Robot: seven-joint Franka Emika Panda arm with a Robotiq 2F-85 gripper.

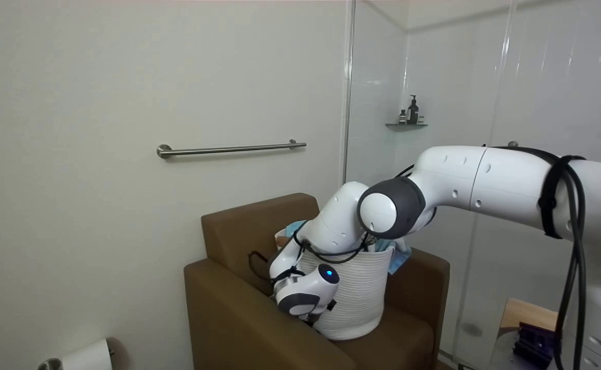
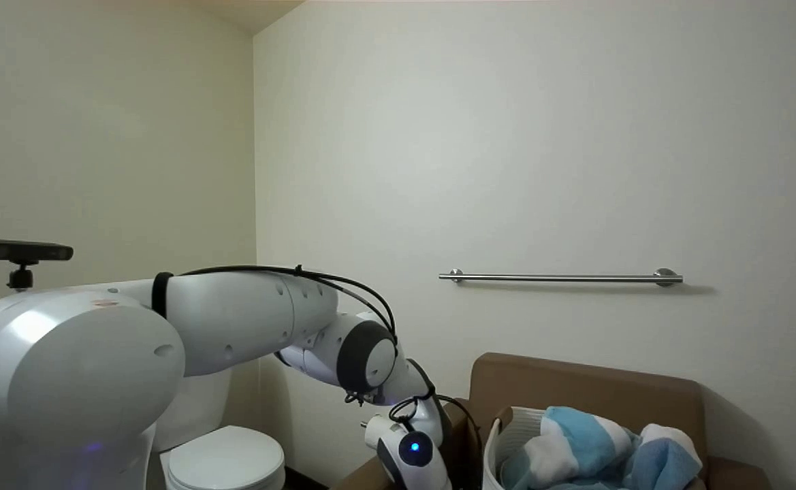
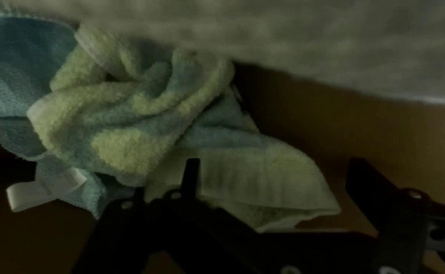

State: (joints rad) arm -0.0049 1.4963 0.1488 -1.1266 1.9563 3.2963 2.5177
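Left of the black two-fingered claw [image 3: 273, 163] in the wrist view: white ribbon tag [image 3: 47, 189] pokes out of blue-and-cream terry towel [image 3: 131, 148]. Towel is nearest thing, bunched and slack under the claw; probably borne by brown upholstered armchair [image 1: 238, 318], seen in an exterior view, not by any grip. Claw spread wide, holding nothing. Left finger [image 3: 191, 175] overlaps the towel's pale flap; touching or not, too dark to tell. Across the top, past the fingertips: white ribbed basket [image 1: 359, 293]. Towel meets its edge there; pinned or merely beside, can't tell. Up and right of the claw in an exterior view, light-blue cloth [image 1: 399, 258] hangs over basket rim, likely kept there by bulk inside.

Edges: basket's edge slants down rightward, crowding that side of the claw. Flap's corner ends just short of right finger [image 3: 363, 179]. Brown upholstery shows between that finger and basket, so some room there.
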